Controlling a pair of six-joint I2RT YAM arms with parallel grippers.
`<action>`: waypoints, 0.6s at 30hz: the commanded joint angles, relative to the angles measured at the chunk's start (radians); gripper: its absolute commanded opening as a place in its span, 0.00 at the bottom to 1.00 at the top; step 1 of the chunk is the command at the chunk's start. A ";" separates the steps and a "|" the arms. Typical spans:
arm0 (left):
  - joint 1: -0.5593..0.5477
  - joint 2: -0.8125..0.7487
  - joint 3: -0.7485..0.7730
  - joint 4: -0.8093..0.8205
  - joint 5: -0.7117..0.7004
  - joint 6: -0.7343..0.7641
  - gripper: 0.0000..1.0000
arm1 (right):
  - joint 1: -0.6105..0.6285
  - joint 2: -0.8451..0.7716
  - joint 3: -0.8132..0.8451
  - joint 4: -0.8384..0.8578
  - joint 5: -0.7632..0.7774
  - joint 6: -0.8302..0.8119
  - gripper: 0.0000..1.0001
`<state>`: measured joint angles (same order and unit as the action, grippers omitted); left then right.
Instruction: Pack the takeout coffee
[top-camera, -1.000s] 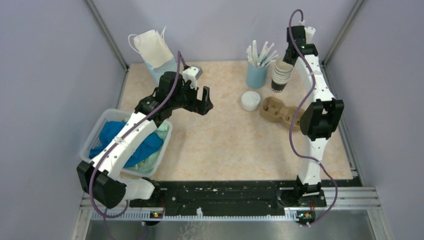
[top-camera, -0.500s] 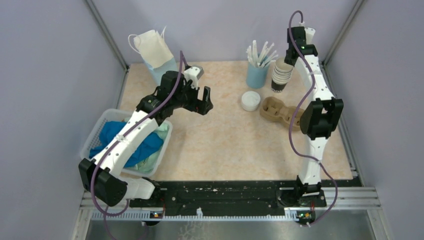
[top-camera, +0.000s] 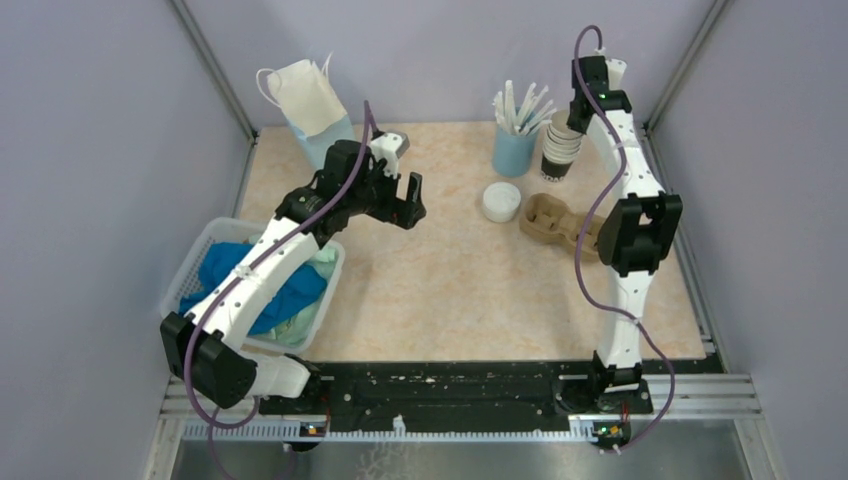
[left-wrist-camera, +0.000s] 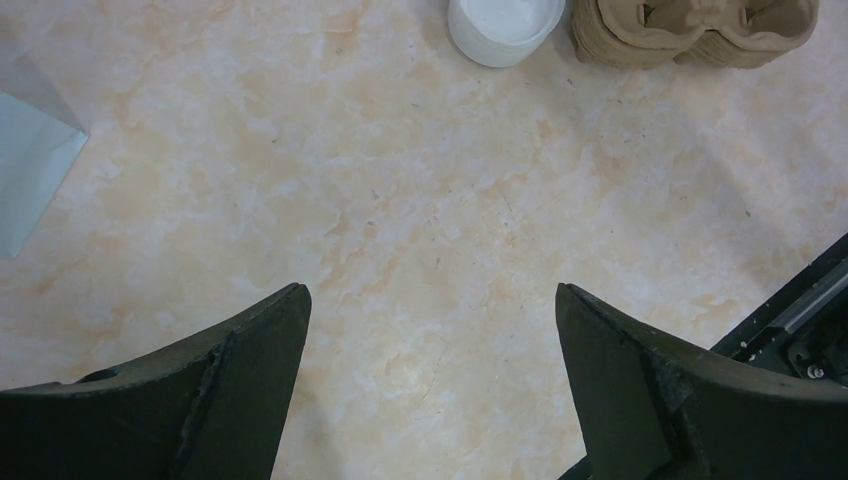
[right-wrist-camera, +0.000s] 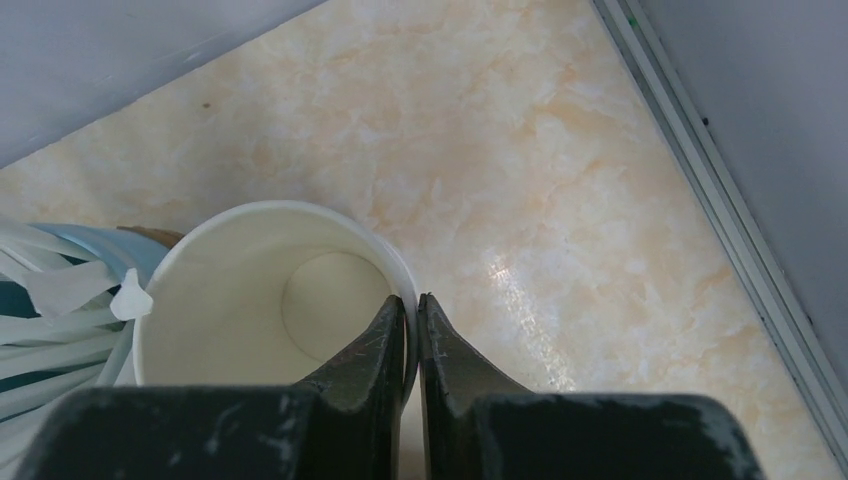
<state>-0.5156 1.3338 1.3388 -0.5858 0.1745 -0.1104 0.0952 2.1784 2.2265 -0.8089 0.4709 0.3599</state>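
Your right pincer (right-wrist-camera: 413, 302) is clamping the rim of the top paper cup (right-wrist-camera: 230, 300) of the stack (top-camera: 560, 152), upper right overhead. Your left pincer (left-wrist-camera: 430, 295) is hanging apart over the worktop (left-wrist-camera: 400, 180). I cannot tell where the takeout coffee is.

White links (top-camera: 250, 282), black joints (top-camera: 640, 235), purple cables (top-camera: 580, 270); left end effector (left-wrist-camera: 430, 292) black, wedge-fingered.
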 joint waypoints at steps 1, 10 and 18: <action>-0.002 0.006 0.050 0.020 -0.006 0.029 0.98 | -0.006 -0.002 0.090 0.001 0.006 -0.013 0.06; -0.003 0.031 0.079 0.022 0.009 0.040 0.98 | -0.006 -0.064 0.038 0.015 0.026 -0.039 0.00; -0.002 0.029 0.086 0.017 0.017 0.040 0.98 | -0.014 -0.077 0.031 0.022 0.020 -0.037 0.04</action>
<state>-0.5156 1.3666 1.3842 -0.5907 0.1783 -0.0834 0.0952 2.1799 2.2524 -0.8074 0.4736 0.3325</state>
